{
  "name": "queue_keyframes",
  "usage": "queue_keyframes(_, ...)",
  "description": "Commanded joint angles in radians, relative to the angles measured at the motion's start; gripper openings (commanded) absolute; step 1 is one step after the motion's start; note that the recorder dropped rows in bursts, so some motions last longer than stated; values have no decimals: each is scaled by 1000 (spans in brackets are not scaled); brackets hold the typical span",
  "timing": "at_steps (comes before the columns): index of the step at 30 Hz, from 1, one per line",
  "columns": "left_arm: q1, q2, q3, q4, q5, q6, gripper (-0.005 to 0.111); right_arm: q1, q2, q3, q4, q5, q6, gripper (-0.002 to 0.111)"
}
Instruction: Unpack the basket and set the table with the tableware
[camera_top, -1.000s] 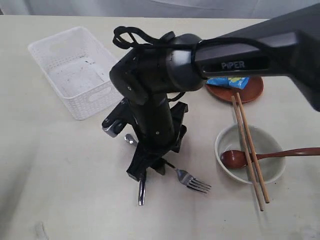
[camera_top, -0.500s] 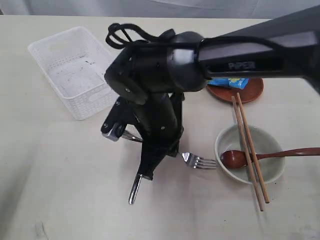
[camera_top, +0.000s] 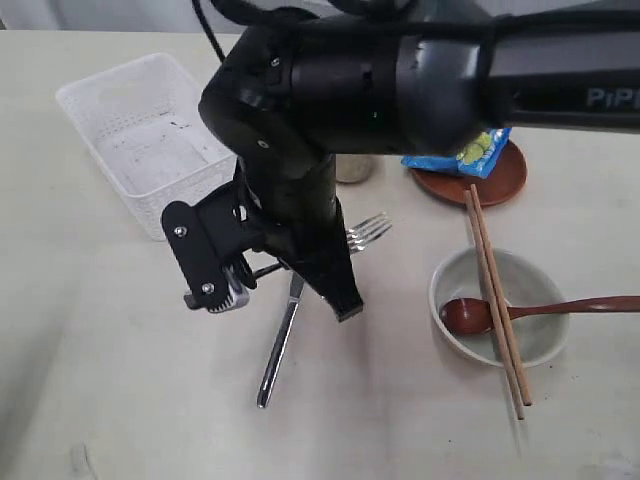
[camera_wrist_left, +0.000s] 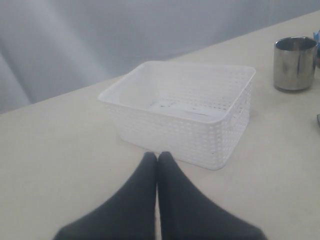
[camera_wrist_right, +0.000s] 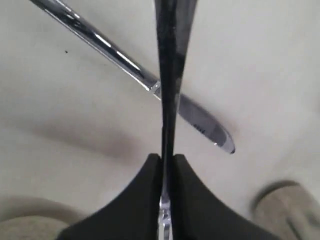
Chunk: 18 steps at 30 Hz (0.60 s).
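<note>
Knife (camera_top: 278, 345) lies flat on the bench (camera_top: 120, 400), near centre. To its right, bowl (camera_top: 540, 342) carries spoon (camera_top: 470, 315) and chopsticks (camera_top: 497, 300). Right fingers (camera_wrist_right: 156, 169) clamp the fork (camera_top: 368, 231), held above the knife. Far: plate (camera_top: 500, 182) right, cup (camera_wrist_left: 294, 62) centre, basket (camera_top: 150, 140) left. Left fingers (camera_wrist_left: 152, 165) are pressed together, holding nothing.

Lettering on my right arm (camera_top: 560, 85): white "PiPE", the rest cut off at the exterior view's edge.
Print on the blue snack bag (camera_top: 468, 152): too blurred for me to read.
</note>
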Motion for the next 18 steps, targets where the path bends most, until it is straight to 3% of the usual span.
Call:
queue_keyframes(1,-6,0,1,-5,-2,-4,0,1,36,5,-31,-27,-191,-1)
queue_keyframes(7,-6,0,1,-5,-2,-4,0,30,23,157,-308,-61,-266,0)
queue_keyframes(12,-6,0,1,-5,-2,-4,0,33,-77,375,-309,-415,-493,0)
queue_keyframes(18,-6,0,1,-5,-2,-4,0,29,-47,406,-342,-545,-501,0)
